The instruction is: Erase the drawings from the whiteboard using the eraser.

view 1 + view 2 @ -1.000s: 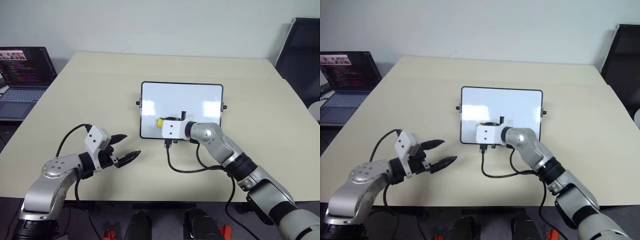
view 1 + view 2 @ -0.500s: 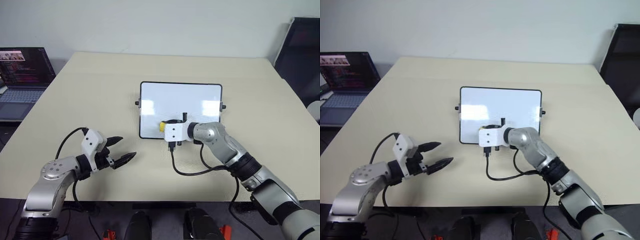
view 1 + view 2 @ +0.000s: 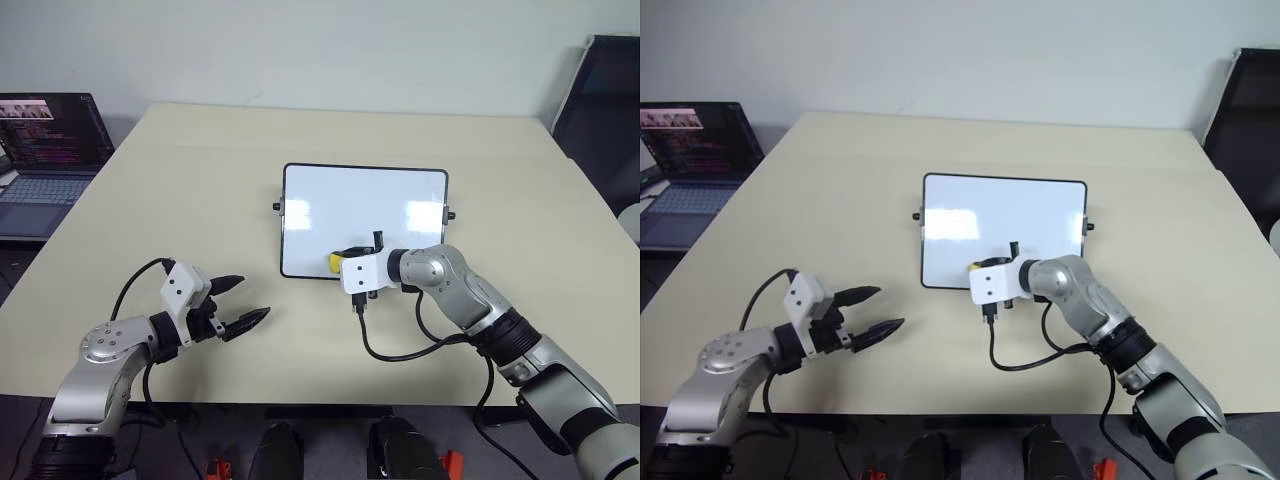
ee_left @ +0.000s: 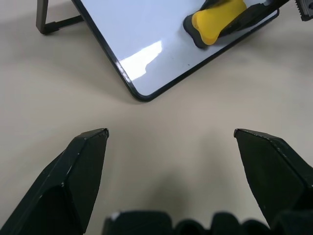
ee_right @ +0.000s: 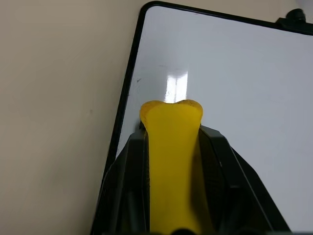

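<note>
The whiteboard [image 3: 365, 205] stands tilted in the middle of the tan table [image 3: 180, 190], its black frame and side knobs showing. My right gripper [image 3: 350, 256] is shut on the yellow eraser [image 3: 336, 262], which rests on the board just inside its near edge, left of centre. The right wrist view has the eraser [image 5: 172, 161] between the black fingers [image 5: 215, 152] close to the frame. The drawings are out of view; the board's visible face is plain white with glare. My left gripper [image 3: 252, 297] hovers open over bare table, left of the board and nearer to me.
An open laptop [image 3: 45, 150] sits beside the table at the far left. A black chair [image 3: 605, 100] stands at the far right. A black cable [image 3: 385, 345] loops from my right wrist onto the table in front of the board.
My right gripper has slid the eraser to the right and toward the board's near edge. The left gripper has stayed open and in about the same place.
</note>
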Controlling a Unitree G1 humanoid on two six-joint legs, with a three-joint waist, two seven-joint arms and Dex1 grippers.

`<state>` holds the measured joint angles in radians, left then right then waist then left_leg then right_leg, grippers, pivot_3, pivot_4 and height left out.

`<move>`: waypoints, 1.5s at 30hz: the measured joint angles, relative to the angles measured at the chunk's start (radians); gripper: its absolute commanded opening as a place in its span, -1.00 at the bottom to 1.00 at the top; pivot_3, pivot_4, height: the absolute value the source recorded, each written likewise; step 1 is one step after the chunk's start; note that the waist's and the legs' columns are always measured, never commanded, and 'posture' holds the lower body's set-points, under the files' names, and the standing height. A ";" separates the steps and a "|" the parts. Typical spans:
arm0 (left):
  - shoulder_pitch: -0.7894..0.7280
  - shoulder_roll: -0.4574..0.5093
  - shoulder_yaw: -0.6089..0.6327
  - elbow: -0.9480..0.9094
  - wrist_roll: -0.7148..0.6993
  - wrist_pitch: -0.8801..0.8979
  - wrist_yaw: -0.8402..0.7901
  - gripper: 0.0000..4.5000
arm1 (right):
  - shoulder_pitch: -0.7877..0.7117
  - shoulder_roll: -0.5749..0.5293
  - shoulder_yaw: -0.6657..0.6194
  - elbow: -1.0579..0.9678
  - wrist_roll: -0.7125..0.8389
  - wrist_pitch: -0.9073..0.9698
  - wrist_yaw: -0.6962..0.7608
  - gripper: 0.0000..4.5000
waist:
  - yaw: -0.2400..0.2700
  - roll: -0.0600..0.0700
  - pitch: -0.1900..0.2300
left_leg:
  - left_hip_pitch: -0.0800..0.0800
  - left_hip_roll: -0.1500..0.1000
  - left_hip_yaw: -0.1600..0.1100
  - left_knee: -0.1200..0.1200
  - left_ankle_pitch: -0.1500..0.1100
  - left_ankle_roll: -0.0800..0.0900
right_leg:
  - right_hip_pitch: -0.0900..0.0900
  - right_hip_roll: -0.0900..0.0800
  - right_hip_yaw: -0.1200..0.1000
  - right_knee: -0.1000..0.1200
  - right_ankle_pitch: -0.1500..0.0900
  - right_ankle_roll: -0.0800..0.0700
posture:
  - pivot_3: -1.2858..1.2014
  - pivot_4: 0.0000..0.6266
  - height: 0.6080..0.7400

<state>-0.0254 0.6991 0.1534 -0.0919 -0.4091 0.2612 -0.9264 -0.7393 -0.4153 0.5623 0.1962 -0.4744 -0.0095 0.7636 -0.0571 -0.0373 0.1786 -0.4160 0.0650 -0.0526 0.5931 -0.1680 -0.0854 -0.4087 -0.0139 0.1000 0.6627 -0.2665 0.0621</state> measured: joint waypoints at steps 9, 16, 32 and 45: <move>-0.020 0.000 -0.003 0.015 0.000 -0.004 -0.001 1.00 | -0.051 0.033 -0.077 0.078 -0.017 -0.021 -0.204 -0.53 | 0.001 0.000 0.000 | -0.001 0.000 0.000 0.001 0.000 0.000 | -0.002 -0.001 0.000 0.000 0.001 -0.001 | 0.03 -0.52 1.00; -0.081 -0.009 -0.017 -0.040 -0.003 0.027 0.013 1.00 | -0.028 0.042 -0.220 0.025 0.025 0.017 -0.315 -0.53 | 0.001 0.000 0.000 | -0.007 0.000 0.000 -0.002 -0.001 -0.001 | -0.006 0.000 -0.001 0.000 0.002 0.003 | 0.03 -0.52 1.00; -0.394 -0.025 -0.220 -0.139 -0.015 0.090 -0.119 1.00 | 0.386 0.257 -0.737 -0.768 0.282 0.856 -0.485 -0.53 | 0.007 0.002 0.001 | -0.015 -0.001 -0.003 0.001 -0.002 -0.002 | -0.011 0.000 -0.002 0.002 -0.001 0.008 | 0.03 -0.52 1.00; -0.686 -0.196 -0.455 0.087 0.065 0.008 -0.332 1.00 | 0.536 0.247 -0.782 -0.756 0.390 1.067 -0.502 -0.53 | 0.000 0.003 0.001 | -0.015 -0.001 -0.003 0.003 -0.001 -0.002 | -0.011 0.002 -0.001 0.003 0.000 0.010 | 0.03 -0.52 1.00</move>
<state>-0.7113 0.5033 -0.3018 -0.0048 -0.3444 0.2690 -1.2586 -0.2037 -0.1685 -0.2199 -0.5593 -0.0840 1.0579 0.2612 -0.0573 -0.0344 0.1793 -0.4309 0.0645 -0.0554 0.5956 -0.1693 -0.0869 -0.4192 -0.0123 0.0990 0.6654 -0.2665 0.0717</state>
